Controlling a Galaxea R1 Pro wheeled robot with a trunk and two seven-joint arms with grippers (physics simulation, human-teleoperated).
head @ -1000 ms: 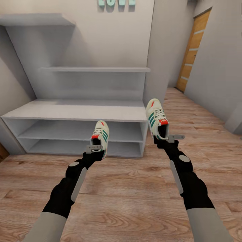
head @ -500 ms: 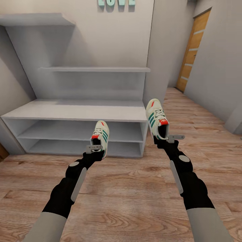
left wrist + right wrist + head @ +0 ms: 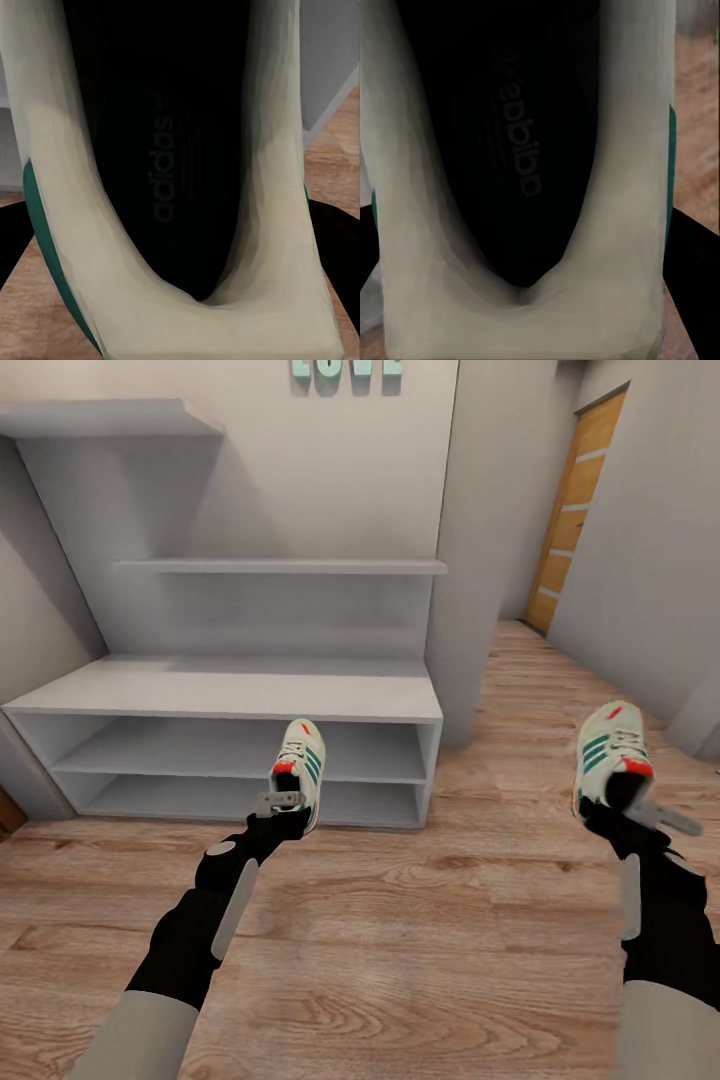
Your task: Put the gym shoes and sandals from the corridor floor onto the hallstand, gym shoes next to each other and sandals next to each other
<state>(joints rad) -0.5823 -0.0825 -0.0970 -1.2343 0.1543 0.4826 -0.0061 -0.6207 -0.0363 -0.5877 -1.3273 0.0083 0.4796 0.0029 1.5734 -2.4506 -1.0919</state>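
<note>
**Desk:** What do the two end effectors carry?

**Photographer:** One gym shoe each, two in all. The left end effector point(image 3: 284, 801) is clamped on the heel of the left-hand gym shoe point(image 3: 300, 765), held toe-up in front of the hallstand point(image 3: 240, 705), before its lower shelves near their right end. The right end effector point(image 3: 640, 818) grips the right-hand gym shoe point(image 3: 606, 756) the same way, over the corridor floor point(image 3: 400, 920), well clear of the hallstand's right side.

**Desk:** Materials?

**Photographer:** Cream-white lace-up uppers, green side stripes, orange-red tongue patches. The wrist views look straight down into each shoe: smooth pale collar point(image 3: 187, 315) around a dark insole with faint lettering point(image 3: 521, 150).

**Desk:** And the room?

**Photographer:** Light brown wood-plank laminate with plain grain. The hallstand is matte pale grey-white: a flat bench top, two low open tiers beneath, a tall back panel with two stepped upper shelves. Teal letters point(image 3: 345, 368) hang on the wall above; a wooden door point(image 3: 575, 510) stands down the corridor at right.
</note>
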